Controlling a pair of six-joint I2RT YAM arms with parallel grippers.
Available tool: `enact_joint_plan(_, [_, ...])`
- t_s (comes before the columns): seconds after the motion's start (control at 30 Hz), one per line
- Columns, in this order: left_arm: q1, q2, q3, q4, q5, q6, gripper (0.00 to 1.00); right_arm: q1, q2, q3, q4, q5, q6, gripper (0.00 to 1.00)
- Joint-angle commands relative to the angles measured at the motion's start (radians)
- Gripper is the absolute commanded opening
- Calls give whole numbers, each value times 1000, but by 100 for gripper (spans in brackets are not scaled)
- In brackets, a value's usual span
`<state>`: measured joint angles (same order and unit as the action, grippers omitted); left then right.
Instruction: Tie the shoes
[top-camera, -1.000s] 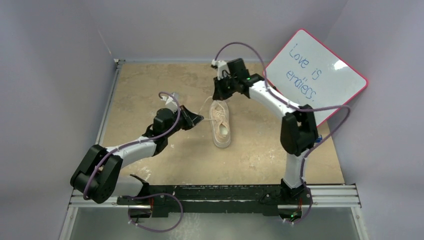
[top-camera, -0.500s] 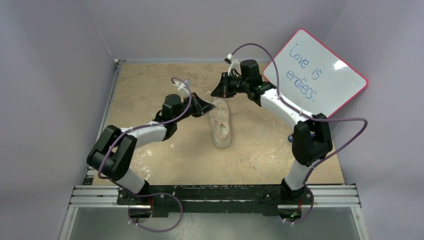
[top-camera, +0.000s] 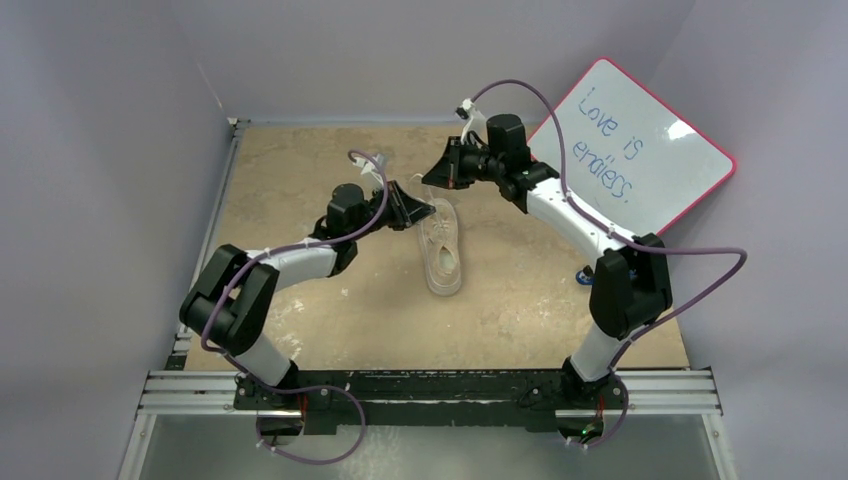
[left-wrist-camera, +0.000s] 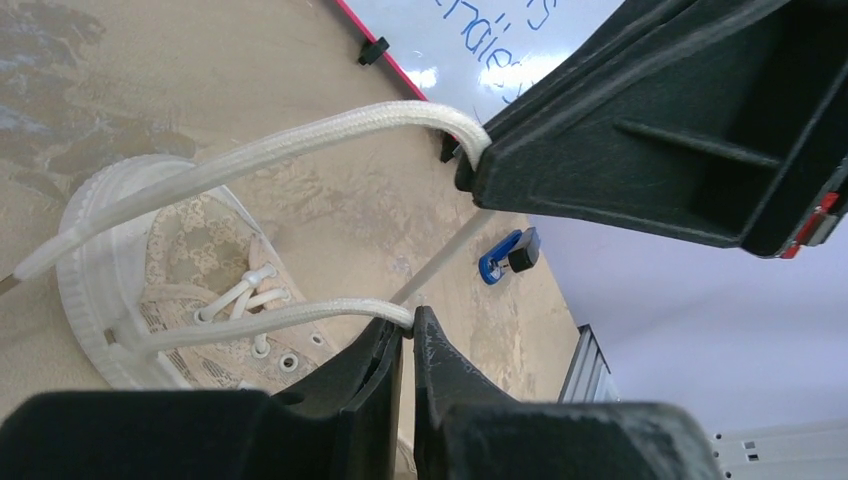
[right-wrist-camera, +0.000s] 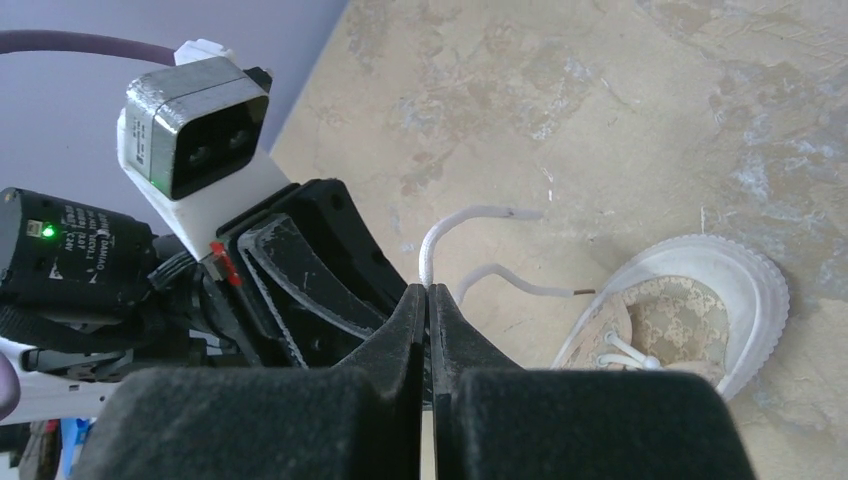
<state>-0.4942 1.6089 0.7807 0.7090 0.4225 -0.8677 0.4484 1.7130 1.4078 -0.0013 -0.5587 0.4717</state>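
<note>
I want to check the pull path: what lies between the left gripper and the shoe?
Only a cream lace, running from the shoe to the left gripper above bare table, as the left wrist view shows.

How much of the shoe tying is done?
No bow shows on the shoe yet. Picking up the laces looks done: the left hand pinches one lace, and the right hand pinches the other lace. Crossing, looping and pulling tight look left to do.

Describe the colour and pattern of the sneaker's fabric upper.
The sneaker is cream with a lacy floral pattern. The left wrist view shows it best.
</note>
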Motion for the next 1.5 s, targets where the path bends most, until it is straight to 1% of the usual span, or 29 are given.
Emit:
enact_joint_plan(0.0, [-4,8,50,41,7,50,10,-7,-62,13,55,9,16,0])
enact_joint_plan(0.37, [-4,54,84,88,21,15,25,-11,-51,11,55,-20,16,0])
enact_joint_plan(0.53, [-4,74,107,100,12,1,28,-13,-52,10,57,-32,19,0])
enact_joint_plan(0.67, [-4,91,125,113,10,-11,28,-13,-52,10,55,-41,19,0])
enact_joint_plan(0.73, [-4,97,131,119,10,-15,27,-15,-50,9,56,-44,21,0])
enact_joint_plan(0.83, [-4,104,135,122,8,-22,19,-16,-52,8,57,-47,21,0])
enact_joint_plan(1.0, [-4,103,130,120,4,-22,13,-17,-53,5,56,-53,22,0])
enact_joint_plan(1.13, [-4,99,124,117,3,-24,5,-18,-57,9,43,-55,26,0])
enact_joint_plan(1.3, [-4,92,123,104,22,-30,0,-30,-89,-6,3,-29,3,0])
enact_joint_plan(1.47, [-4,73,122,44,27,0,0,-52,-128,-34,-15,-44,12,0])
